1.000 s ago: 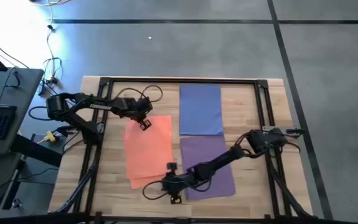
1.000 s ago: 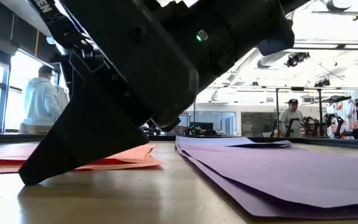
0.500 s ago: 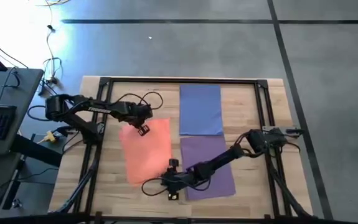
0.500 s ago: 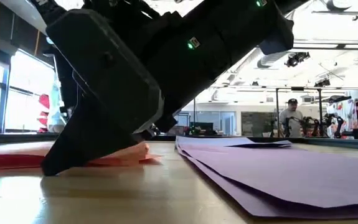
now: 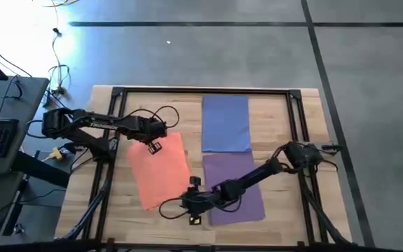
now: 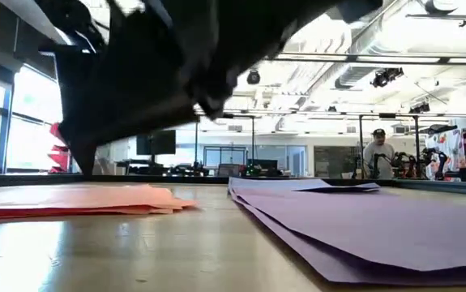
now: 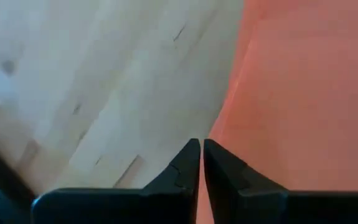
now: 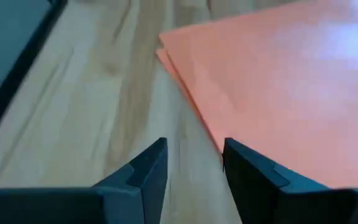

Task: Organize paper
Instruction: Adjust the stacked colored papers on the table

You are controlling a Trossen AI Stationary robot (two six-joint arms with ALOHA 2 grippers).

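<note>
— How far along are we?

— Blue stack (image 5: pixel 226 123) and purple stack (image 5: pixel 237 187) look sorted. The orange sheets (image 5: pixel 160 168) lie skewed, edges fanned.

— And our fingers?

— Left gripper (image 7: pixel 200 163): pressed together at the orange pile's edge. Right gripper (image 8: pixel 193 163): spread, the pile's corner just ahead of its tips. We judge squaring the orange remains.

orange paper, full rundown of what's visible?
The orange paper is a small stack of thin, flat, matte sheets lying on the wooden table, left of the purple sheets. Its edges are slightly fanned, so the sheets are not flush, and the stack sits skewed to the table edges. The left gripper is at its far corner, fingers together; the right gripper, fingers apart, is beside its near corner.
</note>
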